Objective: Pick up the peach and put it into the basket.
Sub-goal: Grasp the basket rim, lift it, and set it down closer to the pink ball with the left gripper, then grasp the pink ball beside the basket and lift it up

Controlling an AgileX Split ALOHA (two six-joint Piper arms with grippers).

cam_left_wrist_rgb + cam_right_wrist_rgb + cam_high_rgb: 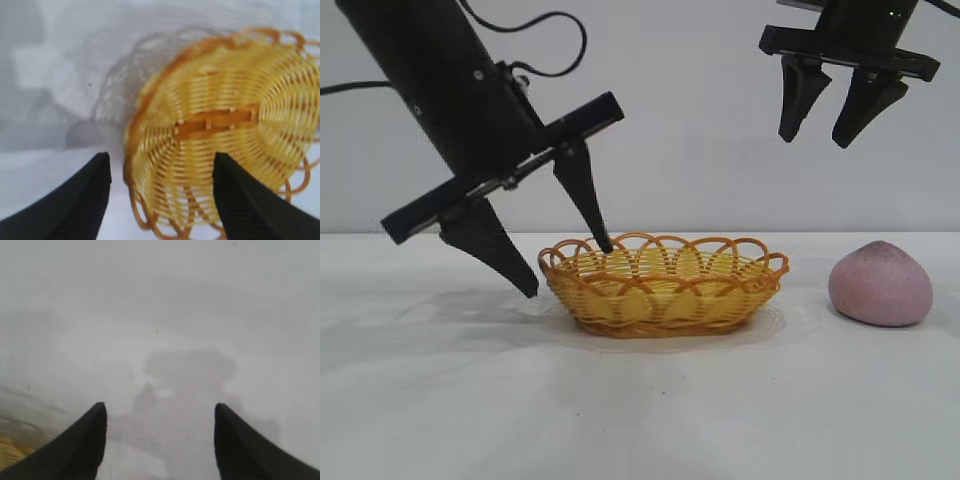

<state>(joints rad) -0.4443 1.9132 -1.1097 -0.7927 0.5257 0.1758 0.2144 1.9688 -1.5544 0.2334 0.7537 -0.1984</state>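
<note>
At the basket (665,290) rim (contact unclear), the left gripper (570,268) gapes empty; peach (880,284) sits apart.

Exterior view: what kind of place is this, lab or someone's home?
Most likely a lab or test bench, not a home. A bare white table against a plain pale wall, two black robot grippers, left gripper and right gripper, and only staged props: a wicker basket and a peach.
</note>
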